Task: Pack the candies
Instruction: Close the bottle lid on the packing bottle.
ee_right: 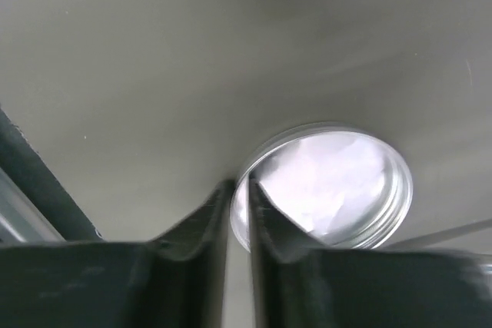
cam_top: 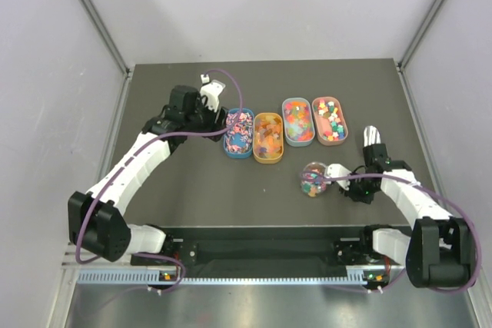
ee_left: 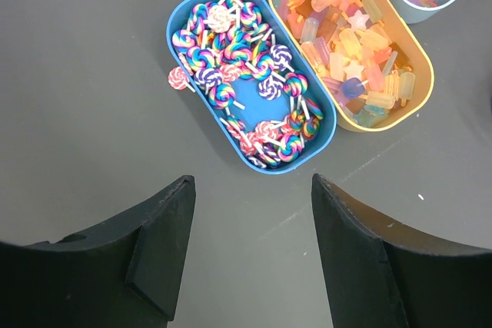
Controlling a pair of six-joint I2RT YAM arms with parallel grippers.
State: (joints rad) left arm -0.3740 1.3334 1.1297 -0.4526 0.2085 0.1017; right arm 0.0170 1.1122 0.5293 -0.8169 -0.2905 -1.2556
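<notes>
The right fingers [ee_right: 240,191] pinch only the rim of the lid [ee_right: 330,182], so it may slip; the left fingers [ee_left: 252,182] gape, candies [ee_left: 246,74] beyond.

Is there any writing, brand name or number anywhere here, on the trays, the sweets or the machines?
None that can be read: the blue tray, orange tray, candies, round lid, left arm and right arm show no lettering. Anything on the front rail is too small to tell.

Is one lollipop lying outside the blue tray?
Yes, one pink lollipop lies on the dark table, just outside the left wall of the blue tray.
</notes>
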